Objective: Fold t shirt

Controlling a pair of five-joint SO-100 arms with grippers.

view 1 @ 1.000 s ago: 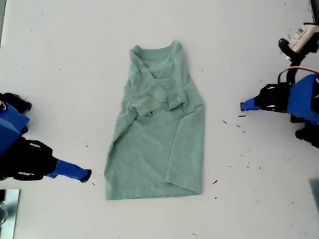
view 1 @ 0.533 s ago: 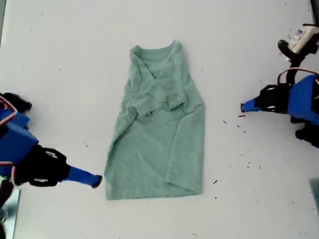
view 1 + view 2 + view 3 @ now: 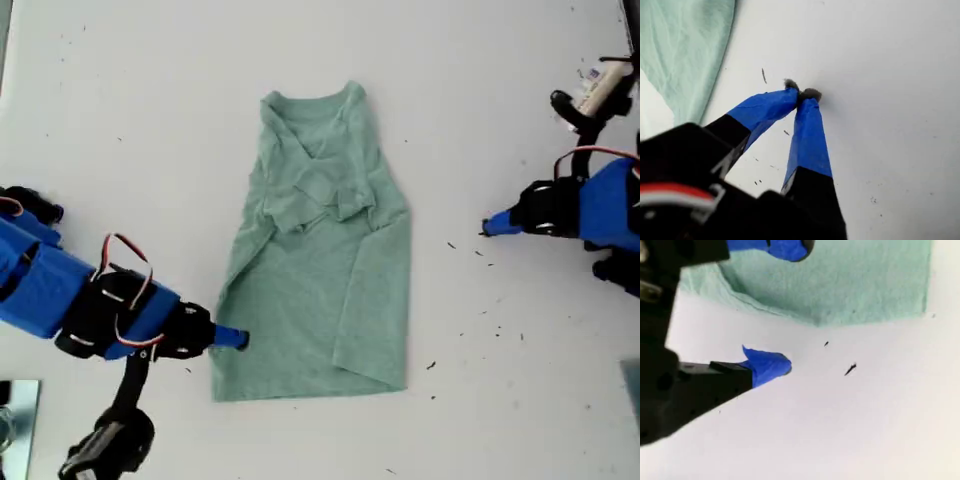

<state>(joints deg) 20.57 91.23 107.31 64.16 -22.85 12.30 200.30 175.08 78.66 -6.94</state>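
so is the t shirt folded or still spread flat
Partly folded: the t shirt lies narrow on the table, both sleeves and side edges turned in over its middle, its hem not yet brought up.

My second gripper [image 3: 790, 305], the one nearest the shirt [image 3: 315, 250], has black fingers with tips wrapped in blue tape. Behind them come black motor housings and a blue shell. Thin red, white and black wires [image 3: 125, 262] loop over that wrist. My first gripper [image 3: 802, 94], farther from the shirt, has the same blue-taped tips with dark fuzz on their ends. It has a black body, a blue shell [image 3: 607, 205] and a red wire [image 3: 590, 152] arching above.
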